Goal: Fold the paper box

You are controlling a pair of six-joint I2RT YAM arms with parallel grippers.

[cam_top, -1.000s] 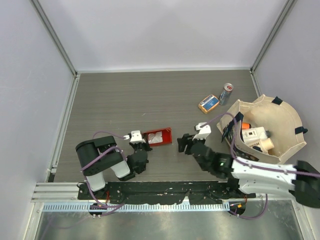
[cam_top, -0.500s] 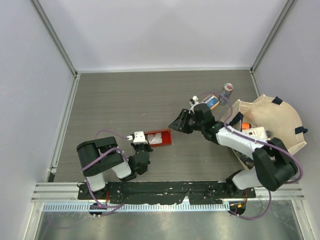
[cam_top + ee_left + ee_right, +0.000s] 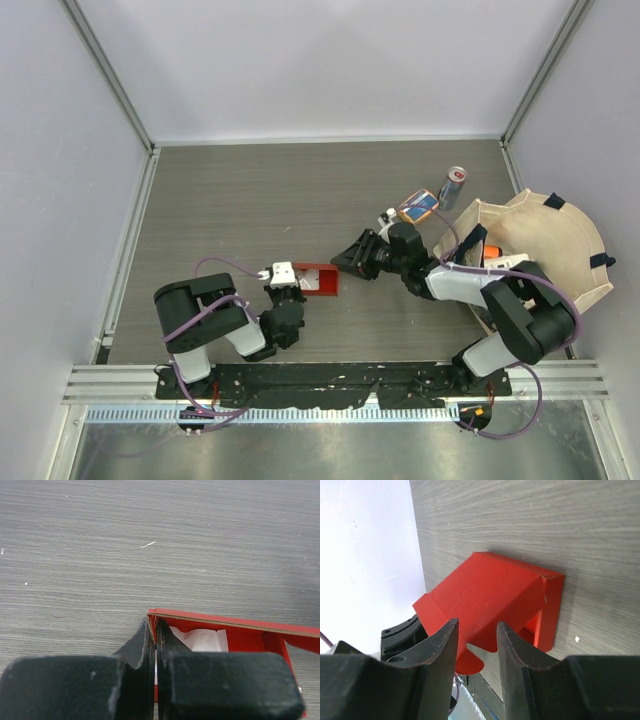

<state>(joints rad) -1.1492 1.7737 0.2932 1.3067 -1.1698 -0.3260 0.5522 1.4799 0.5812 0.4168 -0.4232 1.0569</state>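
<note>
The red paper box (image 3: 319, 280) lies on the grey table left of centre. In the left wrist view its open inside with white paper (image 3: 200, 639) shows. My left gripper (image 3: 288, 291) is shut on the box's left wall (image 3: 153, 630). My right gripper (image 3: 354, 259) is at the box's right side, open. In the right wrist view the box's red lid flap (image 3: 490, 590) slopes up over the box, its rounded tab (image 3: 470, 662) hanging between my two open fingers (image 3: 446, 645).
A cream tote bag (image 3: 572, 238) with several items stands at the right. A drink can (image 3: 453, 186) and an orange and blue pack (image 3: 417, 206) lie just left of it. White walls enclose the table.
My right arm has moved slightly left to the box's right edge. The lid flap has come up over the box, and the box has stayed about in place with my left gripper.
</note>
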